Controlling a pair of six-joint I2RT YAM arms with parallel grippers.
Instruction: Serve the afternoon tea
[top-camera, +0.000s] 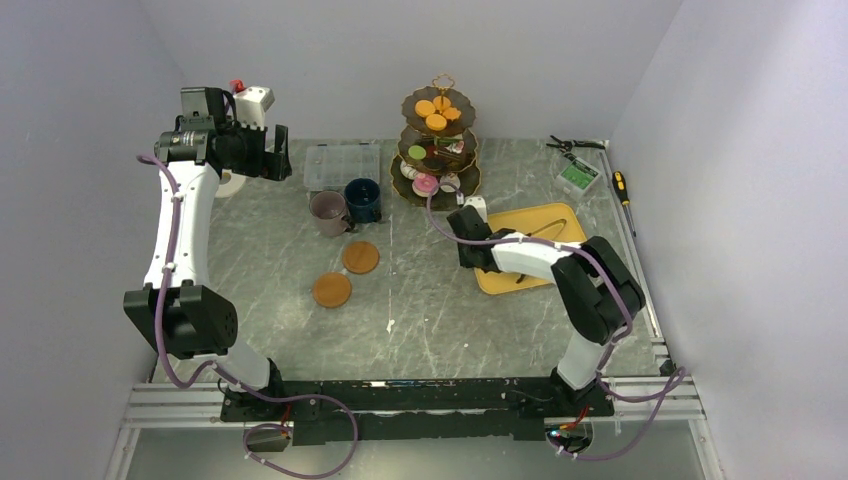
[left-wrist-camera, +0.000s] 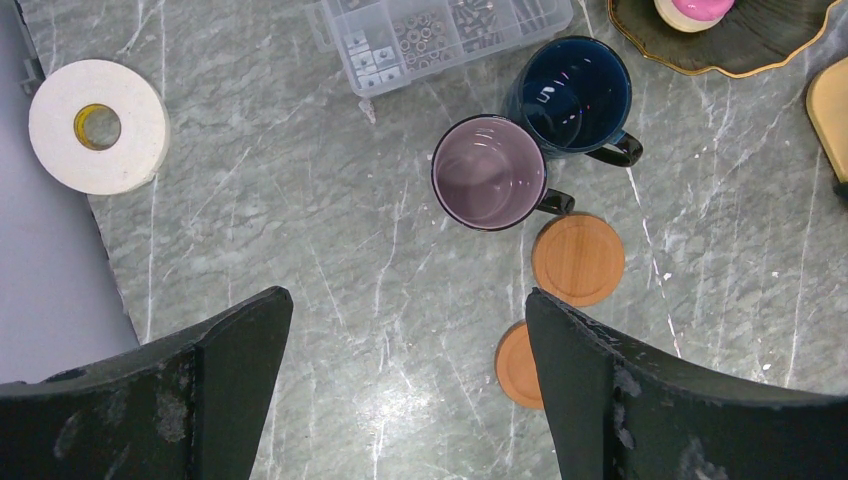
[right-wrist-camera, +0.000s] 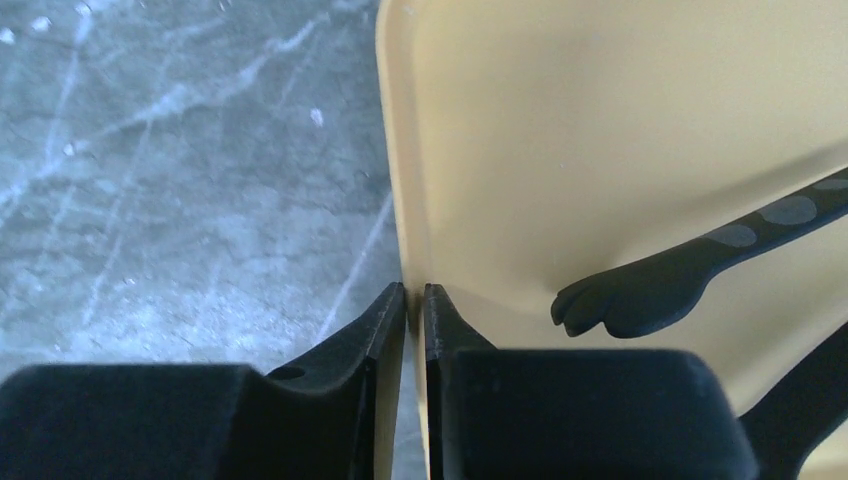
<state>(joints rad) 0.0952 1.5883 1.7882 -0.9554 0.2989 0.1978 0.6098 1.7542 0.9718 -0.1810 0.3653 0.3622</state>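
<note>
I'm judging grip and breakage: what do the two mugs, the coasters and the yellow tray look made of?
The mauve mug and navy mug: probably glazed ceramic, glossy with highlights inside. The coasters: likely wood or bamboo, matte, faint grain. The yellow tray: seemingly plastic, smooth satin, thin rim.

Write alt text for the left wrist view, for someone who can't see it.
Seen from above, past the open left claw: an empty mauve mug and navy mug stand side by side on a marble table, two brown coasters beside them. A white tape roll lies left, a clear box at top, a yellow tray at the right edge.
</note>
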